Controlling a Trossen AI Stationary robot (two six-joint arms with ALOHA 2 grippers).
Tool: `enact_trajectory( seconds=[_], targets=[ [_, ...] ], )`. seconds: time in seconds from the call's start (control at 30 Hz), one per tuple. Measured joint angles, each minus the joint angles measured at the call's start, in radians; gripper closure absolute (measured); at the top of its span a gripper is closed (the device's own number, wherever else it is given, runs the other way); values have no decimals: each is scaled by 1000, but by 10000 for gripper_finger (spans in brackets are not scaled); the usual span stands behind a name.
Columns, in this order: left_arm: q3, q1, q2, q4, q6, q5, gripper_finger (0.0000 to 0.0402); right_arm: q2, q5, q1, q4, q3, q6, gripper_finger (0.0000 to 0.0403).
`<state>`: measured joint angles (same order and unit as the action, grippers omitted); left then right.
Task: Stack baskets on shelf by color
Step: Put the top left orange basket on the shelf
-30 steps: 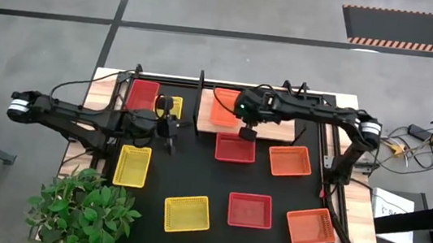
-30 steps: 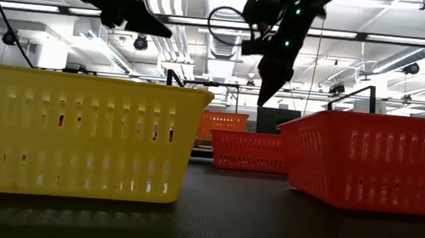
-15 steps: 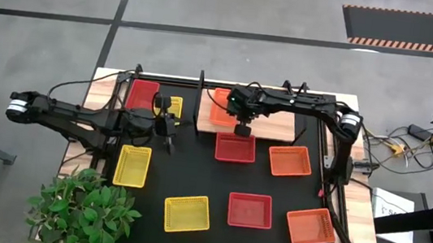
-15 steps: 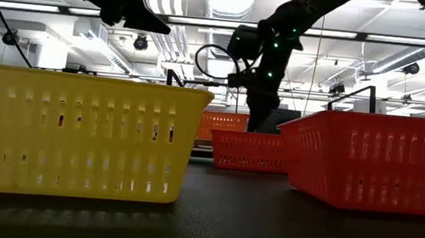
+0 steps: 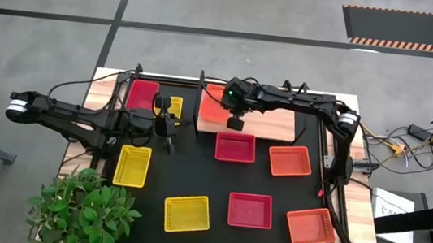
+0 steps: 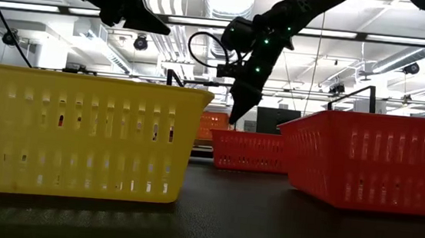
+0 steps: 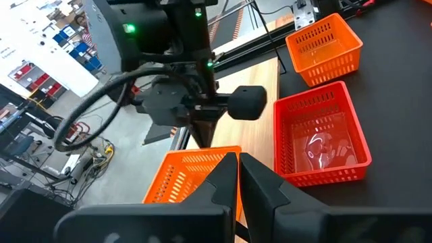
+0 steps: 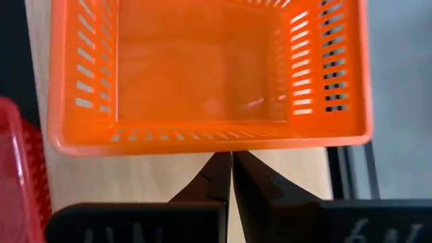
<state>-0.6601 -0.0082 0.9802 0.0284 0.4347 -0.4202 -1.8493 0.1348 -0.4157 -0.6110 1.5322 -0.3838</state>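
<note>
We see the right tool (image 5: pixel 234 123) over the wooden shelf (image 5: pixel 269 123), just beside the orange basket (image 5: pixel 217 105) that sits on the shelf's left part. Its fingers (image 8: pixel 221 174) are pressed narrow together, holding nothing, their tips at the basket's near rim. The left tool (image 5: pixel 172 137) hangs above the counter (image 5: pixel 194 176) near a yellow basket (image 5: pixel 172 105) and a red basket (image 5: pixel 143 94); its fingers (image 7: pixel 226 179) are also narrow and empty. On the black mat lie two more yellow baskets, two red ones and two orange ones, spread apart.
</note>
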Motion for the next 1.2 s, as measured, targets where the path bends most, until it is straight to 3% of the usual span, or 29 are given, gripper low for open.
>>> enact_trajectory(
  seconds=[0.3,0.6,0.67,0.87,1.2],
  targets=[
    [2,0,-1,1,24,-1,402,-18,18,-55,132,0,-81,394],
    [4,2,-1,2,26,-5,402,50,49,-58,115,-2,-98,394],
    [4,2,-1,2,26,-5,402,78,10,-53,135,-2,-87,394],
    [13,2,13,115,105,-5,402,76,-298,-36,278,-2,0,394],
    [11,2,18,129,130,-5,402,20,-318,-3,263,-2,29,394]
  ],
)
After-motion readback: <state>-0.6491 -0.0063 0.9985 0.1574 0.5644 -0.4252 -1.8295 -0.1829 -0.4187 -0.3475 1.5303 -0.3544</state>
